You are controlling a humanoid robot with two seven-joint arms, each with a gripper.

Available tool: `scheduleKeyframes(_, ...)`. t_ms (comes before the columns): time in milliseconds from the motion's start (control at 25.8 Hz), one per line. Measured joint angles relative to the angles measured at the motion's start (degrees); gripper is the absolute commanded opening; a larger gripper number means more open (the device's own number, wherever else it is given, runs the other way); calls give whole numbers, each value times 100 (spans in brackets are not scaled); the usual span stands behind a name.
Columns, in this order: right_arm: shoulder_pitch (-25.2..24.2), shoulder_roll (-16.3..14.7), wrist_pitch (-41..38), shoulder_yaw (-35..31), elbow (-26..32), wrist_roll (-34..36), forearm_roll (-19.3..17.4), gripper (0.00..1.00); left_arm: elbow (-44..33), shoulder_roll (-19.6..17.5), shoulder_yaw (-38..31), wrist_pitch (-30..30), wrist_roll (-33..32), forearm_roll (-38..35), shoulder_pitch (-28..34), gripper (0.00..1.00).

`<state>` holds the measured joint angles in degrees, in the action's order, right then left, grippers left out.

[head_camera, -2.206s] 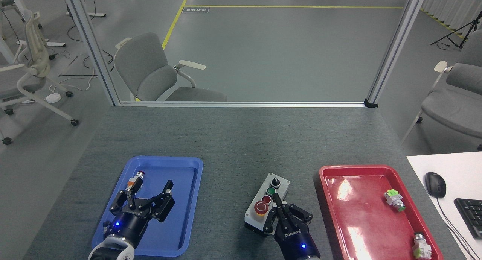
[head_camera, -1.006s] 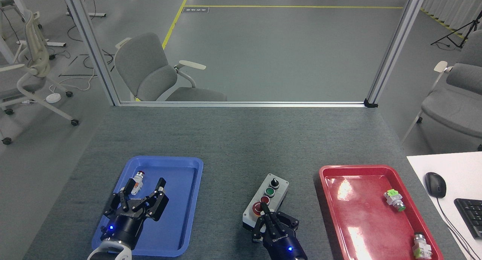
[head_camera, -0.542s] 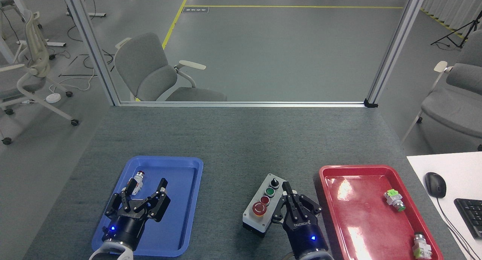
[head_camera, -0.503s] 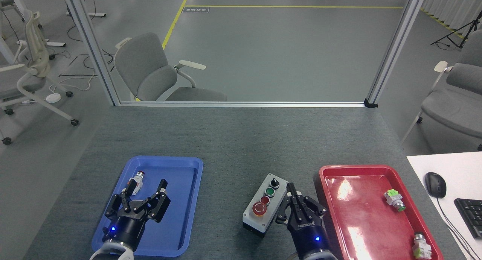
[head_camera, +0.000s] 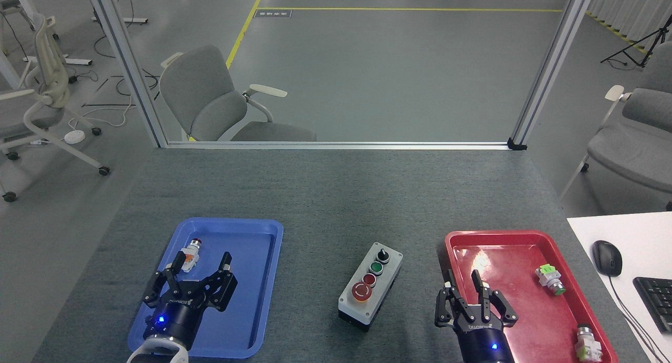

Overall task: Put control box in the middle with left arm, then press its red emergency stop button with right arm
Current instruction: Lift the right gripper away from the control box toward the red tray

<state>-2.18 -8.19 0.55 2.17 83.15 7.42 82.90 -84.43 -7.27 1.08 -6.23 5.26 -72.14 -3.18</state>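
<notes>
- Control box [head_camera: 370, 290] resting on bare surface [head_camera: 325, 205] between trays; placement apparently done.
- Red emergency stop button [head_camera: 361, 291] uncovered; press unconfirmed.
- Left end effector [head_camera: 198, 270] and right end effector [head_camera: 463, 288] open, empty.

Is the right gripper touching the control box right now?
Apart. In the head view, bare grey tabletop shows between the right gripper at the red tray's left rim and the control box.
</notes>
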Motion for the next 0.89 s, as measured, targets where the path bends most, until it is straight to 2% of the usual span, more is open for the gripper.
scheduleKeyframes(232, -151, -89, 57, -179, 41, -2, -14, 98, 69, -5, -52, 19, 13, 8, 8, 99)
scheduleKeyframes(890, -186, -184, 76, -235, 267, -5, -19, 98, 311, 33, -65, 15, 94, 180, -7, 99)
